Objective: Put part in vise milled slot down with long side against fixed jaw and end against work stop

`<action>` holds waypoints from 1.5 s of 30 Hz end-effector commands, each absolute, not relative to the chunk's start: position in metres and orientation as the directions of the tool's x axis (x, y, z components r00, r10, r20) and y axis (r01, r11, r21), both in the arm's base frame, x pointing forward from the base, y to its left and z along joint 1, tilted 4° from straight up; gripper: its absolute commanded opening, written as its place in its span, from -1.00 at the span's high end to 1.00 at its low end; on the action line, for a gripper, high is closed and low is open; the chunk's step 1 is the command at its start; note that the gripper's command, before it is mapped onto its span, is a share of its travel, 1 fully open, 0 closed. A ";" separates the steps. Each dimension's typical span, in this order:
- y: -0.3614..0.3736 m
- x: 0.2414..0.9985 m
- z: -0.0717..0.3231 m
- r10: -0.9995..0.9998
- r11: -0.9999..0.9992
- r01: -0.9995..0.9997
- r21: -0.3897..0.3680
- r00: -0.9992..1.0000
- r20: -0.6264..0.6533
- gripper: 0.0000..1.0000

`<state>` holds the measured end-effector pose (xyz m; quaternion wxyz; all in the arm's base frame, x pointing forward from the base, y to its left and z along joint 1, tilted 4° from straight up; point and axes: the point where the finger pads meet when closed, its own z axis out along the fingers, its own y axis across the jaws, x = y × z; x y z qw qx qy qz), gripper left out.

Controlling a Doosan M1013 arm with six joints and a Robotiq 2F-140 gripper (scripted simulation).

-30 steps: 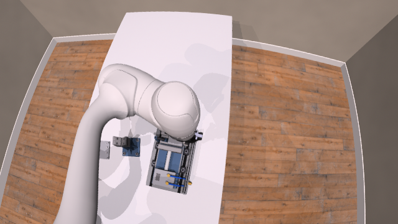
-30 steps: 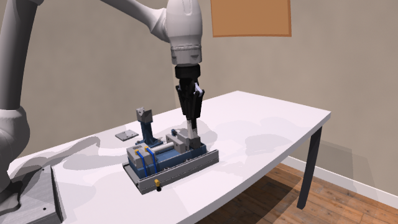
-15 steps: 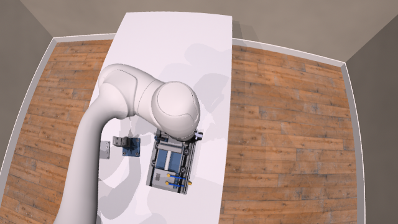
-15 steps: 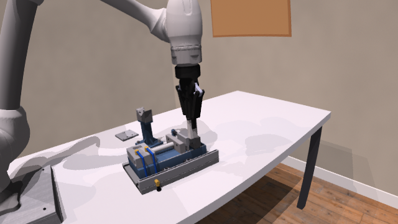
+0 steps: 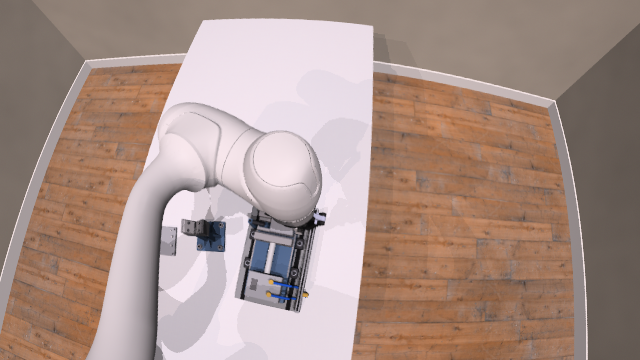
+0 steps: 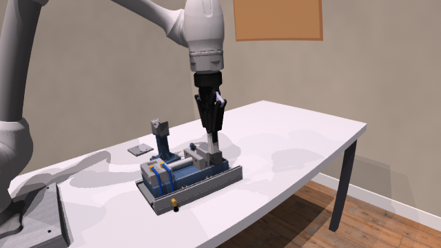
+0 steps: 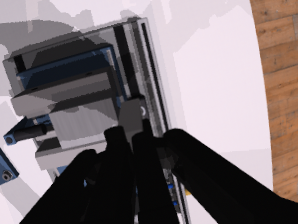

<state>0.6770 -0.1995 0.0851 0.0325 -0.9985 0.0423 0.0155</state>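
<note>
Holding its fingers short of closing with the block between their tips, the end effector point(image 6: 214, 144) is reaching down into the far end of the vise point(image 6: 187, 176). The infeed plate point(image 6: 140, 149) is lying bare and the V-block point(image 6: 159, 128) looks unoccupied, so the part point(image 6: 207, 149), a pale block apparently touching the fingertips, seems already delivered; its seating against the stop is hidden. Open counter point(image 6: 293, 138) is lying beyond, with the edge well apart.

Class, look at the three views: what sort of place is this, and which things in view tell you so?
Probably a small machine-tending workcell in a plain room: a robot arm reaches over a white table holding an air-powered vise, a V-block rest and an infeed plate.
</note>
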 end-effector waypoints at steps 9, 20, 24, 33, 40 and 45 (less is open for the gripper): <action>-0.199 0.677 0.084 -0.083 -0.994 -0.085 -0.064 0.996 -0.034 1.00; -0.199 0.677 0.081 -0.083 -0.994 -0.085 -0.064 0.996 -0.034 1.00; -0.199 0.677 0.080 -0.083 -0.994 -0.085 -0.064 0.996 -0.034 1.00; -0.199 0.677 0.077 -0.083 -0.994 -0.085 -0.064 0.996 -0.034 1.00; -0.199 0.677 0.076 -0.083 -0.994 -0.085 -0.064 0.996 -0.034 1.00; -0.199 0.677 0.076 -0.083 -0.994 -0.085 -0.064 0.996 -0.034 1.00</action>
